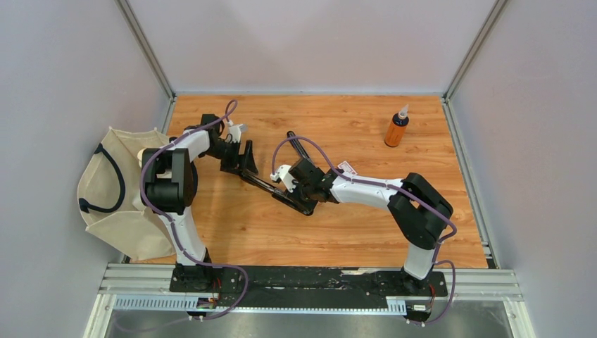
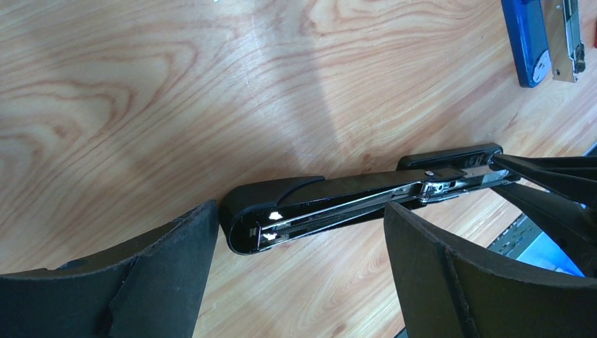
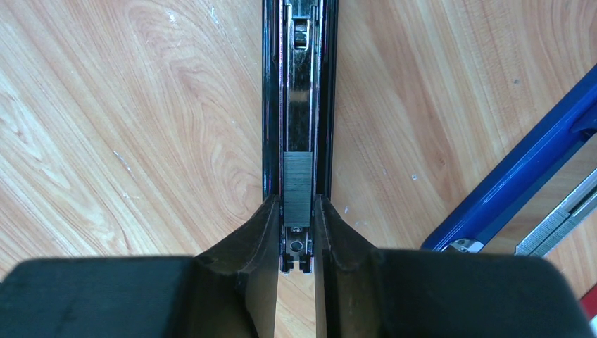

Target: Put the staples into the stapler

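Observation:
A black stapler lies opened out flat on the wooden table, its metal channel facing up. The silvery-grey staple strip sits in that channel. My right gripper is closed in tightly on either side of the strip's near end, and it also shows in the top view. My left gripper is open wide. The stapler's rounded far end lies just beyond its fingers, untouched. The left gripper also shows in the top view. The white staple box with a red label lies beside my right forearm.
A blue stapler lies right of the black one and also shows in the left wrist view. An orange bottle stands at the back right. A beige bag hangs over the table's left edge.

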